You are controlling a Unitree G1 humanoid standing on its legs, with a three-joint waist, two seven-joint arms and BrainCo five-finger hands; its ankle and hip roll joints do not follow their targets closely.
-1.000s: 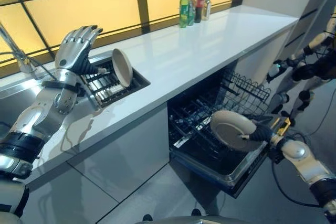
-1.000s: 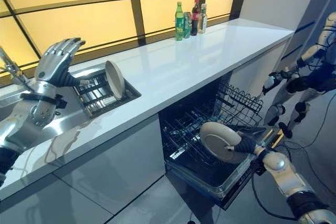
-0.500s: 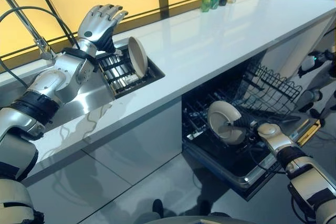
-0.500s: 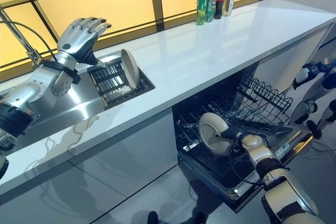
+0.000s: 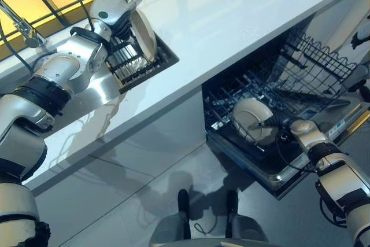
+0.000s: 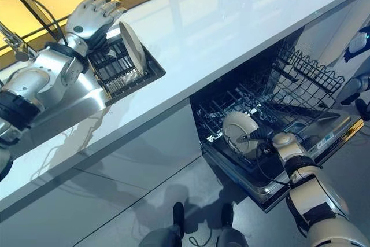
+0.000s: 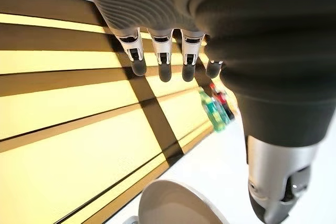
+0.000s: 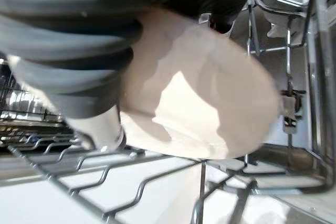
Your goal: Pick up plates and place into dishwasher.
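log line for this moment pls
right hand: shut on plate, in dishwasher rack | left hand: open, above second plate in sink rack | step: placing plate

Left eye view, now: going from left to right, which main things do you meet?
Robot's left hand → pale round plate standing in the sink rack → white countertop → pale round plate held in the dishwasher's lower rack → robot's right hand.
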